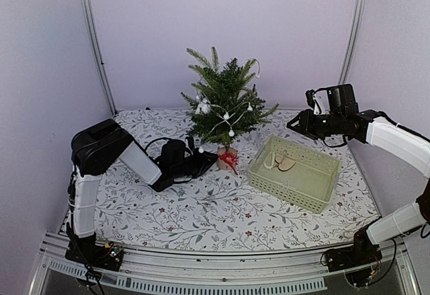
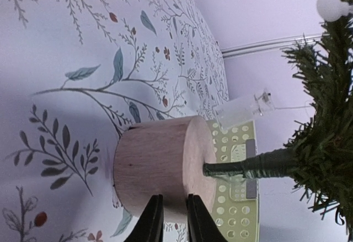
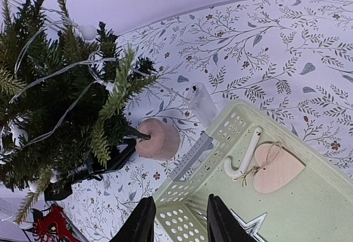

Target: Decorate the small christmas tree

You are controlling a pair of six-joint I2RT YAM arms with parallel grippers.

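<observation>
The small christmas tree (image 1: 225, 100) stands at the back middle of the table, strung with a white wire of round bulbs. Its round wooden base (image 2: 160, 165) fills the left wrist view, and the green trunk (image 2: 248, 165) rises from it. My left gripper (image 2: 172, 198) is low at the side of that base. Its fingers stand a narrow gap apart with nothing between them. My right gripper (image 3: 179, 200) hangs open and empty over the near corner of a pale green basket (image 3: 220, 143). A white candy cane (image 3: 242, 156), a wooden heart (image 3: 278, 167) and a silver star (image 3: 248, 228) lie in the basket.
A red ornament (image 1: 230, 159) hangs in front of the tree's base, between my left gripper (image 1: 201, 160) and the basket (image 1: 293, 173). A clear plastic battery box (image 3: 201, 104) on the light wire lies at the left of the basket. Purple walls close in the back and sides.
</observation>
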